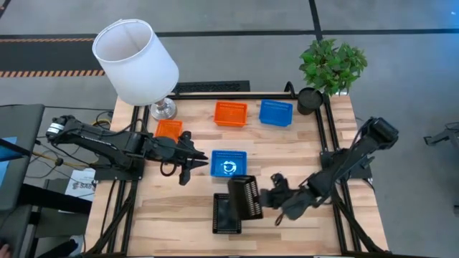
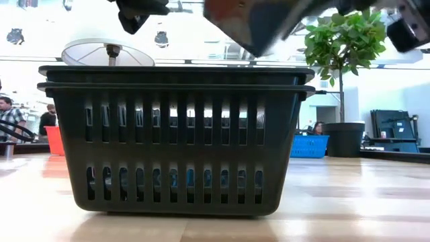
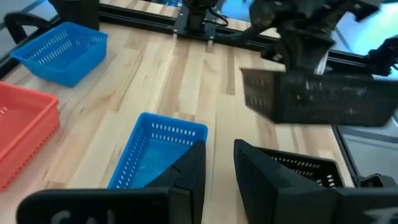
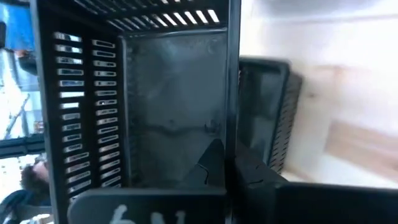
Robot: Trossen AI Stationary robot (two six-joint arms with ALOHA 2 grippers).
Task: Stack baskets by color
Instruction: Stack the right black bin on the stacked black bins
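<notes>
1. Held item: black slotted rectangular plastic basket (image 1: 246,196), tipped on edge and raised above the wooden slatted bench (image 1: 287,143), just beside the black stack.
2. Right pincer (image 1: 267,197): clamped together on one thin side wall of the black slotted rectangular plastic basket, as the right wrist view shows (image 4: 219,171).
3. Black stack (image 2: 176,138): two nested black baskets standing flat near the front edge of the bench; two rims visible in the low view.
4. Left pincer (image 1: 192,162): hovering just beside the blue mesh plastic basket (image 1: 229,163) at mid-bench, fingers (image 3: 189,177) slightly apart, nothing between them.
5. Elsewhere: a second blue basket (image 1: 275,112) and two red-orange mesh baskets (image 1: 231,113) (image 1: 169,129) lying apart toward the rear.
6. Handling, judged: light, thin-walled, somewhat flexible; smooth plastic, likely to pivot in a single-wall grip.
7. Grip point, judged: mid-length of a long wall at the stiffer rim, for level nesting.
8. Risk, judged: corner catching on the stack's rim if lowered tilted.
</notes>
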